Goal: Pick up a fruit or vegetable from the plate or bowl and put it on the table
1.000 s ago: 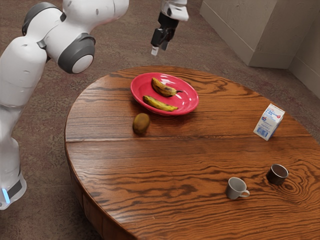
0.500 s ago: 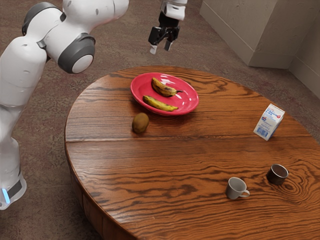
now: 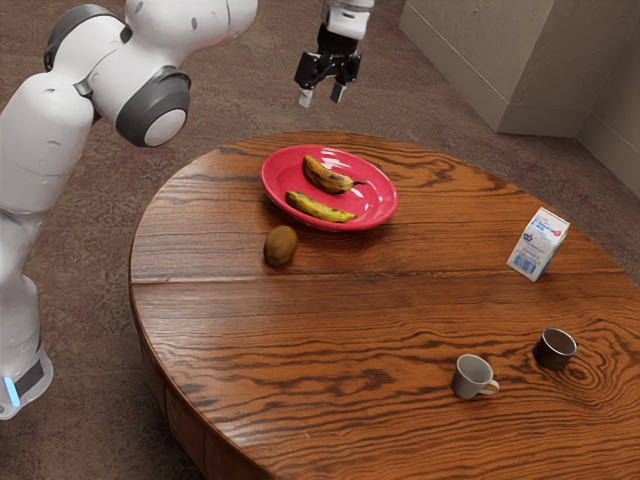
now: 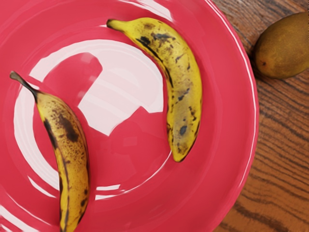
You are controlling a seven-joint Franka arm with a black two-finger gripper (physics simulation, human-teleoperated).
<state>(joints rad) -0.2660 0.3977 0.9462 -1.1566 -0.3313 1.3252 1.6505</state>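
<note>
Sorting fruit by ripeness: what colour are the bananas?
Yellow with dark spots and streaks, clearest in the wrist view.

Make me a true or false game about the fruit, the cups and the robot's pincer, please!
1. Two bananas lie on the pink plate. True.
2. The kiwi sits between the bananas. False: the kiwi is on the table, beside the plate.
3. The pincer is squeezing a banana. False: the pincer is open and holds nothing.
4. The light-coloured cup has a handle. True.
5. The carton is on the plate. False: the carton is on the table, away from the plate.
</note>
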